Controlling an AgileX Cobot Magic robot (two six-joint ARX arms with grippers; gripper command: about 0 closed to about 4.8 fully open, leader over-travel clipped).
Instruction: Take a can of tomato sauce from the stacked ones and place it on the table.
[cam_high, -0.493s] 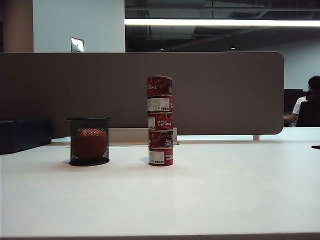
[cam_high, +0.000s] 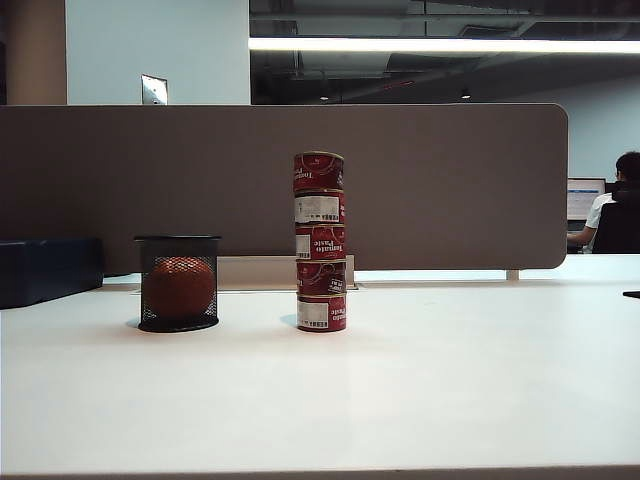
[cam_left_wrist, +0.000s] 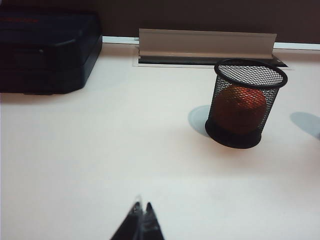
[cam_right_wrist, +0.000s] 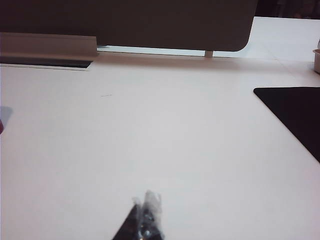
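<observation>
Dark-red silver-rimmed stacked cans (cam_high: 320, 242), black mesh basket (cam_high: 178, 283), white table (cam_high: 420, 380)

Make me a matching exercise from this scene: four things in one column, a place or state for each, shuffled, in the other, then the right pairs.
Things:
1. stack of tomato paste cans
2. mesh cup
3. left gripper
4. dark blue case

Places or states:
A. at the table's left edge, against the divider panel
B. five high, standing mid-table, untouched
C. jaws shut, holding nothing
D. holds an orange-red ball, left of the cans

Pairs: 1-B, 2-D, 3-C, 4-A
</observation>
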